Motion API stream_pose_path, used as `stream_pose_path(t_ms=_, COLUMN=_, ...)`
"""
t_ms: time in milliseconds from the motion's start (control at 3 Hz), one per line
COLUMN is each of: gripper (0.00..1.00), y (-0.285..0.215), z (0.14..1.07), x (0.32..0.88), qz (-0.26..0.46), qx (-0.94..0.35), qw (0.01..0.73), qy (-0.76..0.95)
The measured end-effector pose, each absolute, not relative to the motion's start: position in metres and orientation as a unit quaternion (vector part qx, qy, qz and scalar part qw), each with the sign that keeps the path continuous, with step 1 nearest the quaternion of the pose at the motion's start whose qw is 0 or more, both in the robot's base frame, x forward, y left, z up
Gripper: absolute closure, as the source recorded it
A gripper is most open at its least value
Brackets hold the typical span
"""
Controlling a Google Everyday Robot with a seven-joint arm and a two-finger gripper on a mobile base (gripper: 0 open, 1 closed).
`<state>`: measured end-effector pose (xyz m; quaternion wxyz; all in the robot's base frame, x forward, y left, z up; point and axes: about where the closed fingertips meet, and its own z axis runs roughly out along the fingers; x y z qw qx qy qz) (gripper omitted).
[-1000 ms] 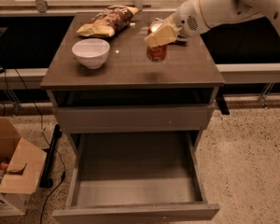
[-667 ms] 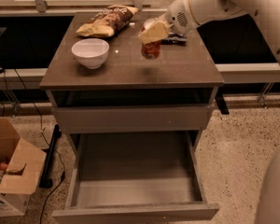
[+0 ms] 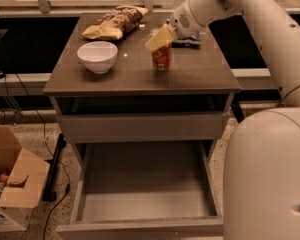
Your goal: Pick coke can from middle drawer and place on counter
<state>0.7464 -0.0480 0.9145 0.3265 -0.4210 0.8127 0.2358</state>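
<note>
- The coke can (image 3: 161, 59) stands upright on the table (image 3: 140, 79), right of centre and towards the front, with bare tabletop on every side of it.
- The gripper (image 3: 160, 38) sits directly over the can and covers its top. From here I cannot tell whether the jaws pinch the can or stand spread.
- The white arm (image 3: 250, 14) reaches in from the upper right, sloping down across the table's far right corner.
- A white bowl (image 3: 97, 56) rests on the left half of the table, well apart from the can.
- A crumpled chip bag (image 3: 112, 24) lies at the back left, behind the bowl.
- A small dark packet (image 3: 187, 41) lies flat just behind and to the right of the can, partly hidden by the wrist.
- Below the tabletop is a plain grey drawer front (image 3: 140, 127). Under that, the middle drawer (image 3: 145, 184) is pulled far out, its smooth grey floor showing.
- The robot's pale rounded body (image 3: 270, 174) fills the lower right and hides the drawer's right front corner.
- An open cardboard box (image 3: 15, 184) sits on the speckled floor (image 3: 35, 134) to the left of the cabinet.
- A black cable (image 3: 55, 204) trails between the box and the drawer.
</note>
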Motion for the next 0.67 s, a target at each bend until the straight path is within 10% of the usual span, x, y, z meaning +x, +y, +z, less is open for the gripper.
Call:
stream_pose_path(t_ms=333, gripper=0.0, y=-0.0528, z=0.9012, x=0.7545, qz=0.252, qx=-0.396, qw=0.304, qy=0.829)
stream_pose_path(t_ms=667, gripper=0.0, y=-0.0528, z=0.9016, x=0.7553, qz=0.252, qx=-0.395, qw=0.304, qy=0.829)
